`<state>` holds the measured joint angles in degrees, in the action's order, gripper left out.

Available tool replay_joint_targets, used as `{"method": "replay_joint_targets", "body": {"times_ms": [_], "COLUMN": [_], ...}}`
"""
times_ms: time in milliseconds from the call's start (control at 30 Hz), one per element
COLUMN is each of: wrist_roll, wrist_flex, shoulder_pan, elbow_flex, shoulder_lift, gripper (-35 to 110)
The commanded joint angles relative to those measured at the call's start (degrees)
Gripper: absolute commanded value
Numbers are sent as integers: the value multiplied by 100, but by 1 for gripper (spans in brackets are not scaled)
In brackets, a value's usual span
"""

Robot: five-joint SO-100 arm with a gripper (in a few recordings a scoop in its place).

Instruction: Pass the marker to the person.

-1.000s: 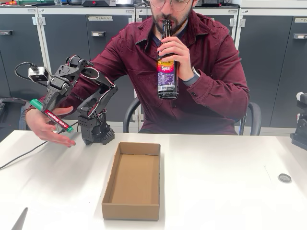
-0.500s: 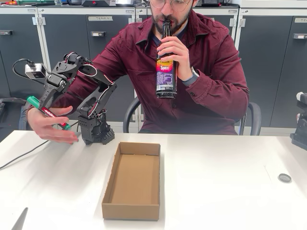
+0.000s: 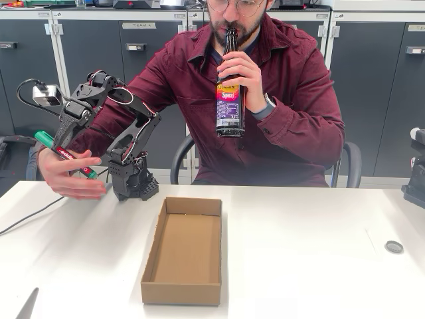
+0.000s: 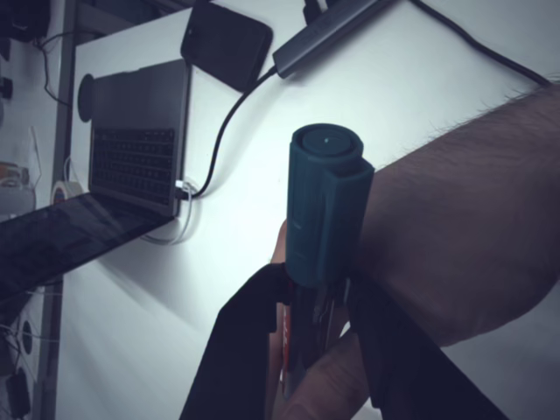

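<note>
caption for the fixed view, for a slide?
Gripper holds the marker over the person's open hand while he drinks from a bottle behind a cardboard box.

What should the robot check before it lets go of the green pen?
1. Gripper shut on the marker: ok.
2. Person's hand under the marker: ok.
3. Fingers closed around the marker: cannot tell; the thumb is right by it.
4. Person watching the handover: not ok, drinking from the bottle.
5. Cardboard box away from the handover: ok.
</note>
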<state>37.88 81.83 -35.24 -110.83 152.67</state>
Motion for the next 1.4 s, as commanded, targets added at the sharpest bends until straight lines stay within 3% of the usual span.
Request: {"method": "replay_joint_targets", "body": {"times_ms": [0,167,367,800,1067,1367], "wrist_roll": [360,466,466,35,-123,-18], "wrist_flex": [-325,-1503,-1793,-1890,-1890,-1705], "shoulder_pan": [-246,-519,-624,-519,-70,-18], "elbow_flex": [-141,-984,-914,-1020,105,62], "shoulder_lift": [114,35,-396,-378,-1116,-958], "gripper": [-5,-5,-5,43,43,39]}}
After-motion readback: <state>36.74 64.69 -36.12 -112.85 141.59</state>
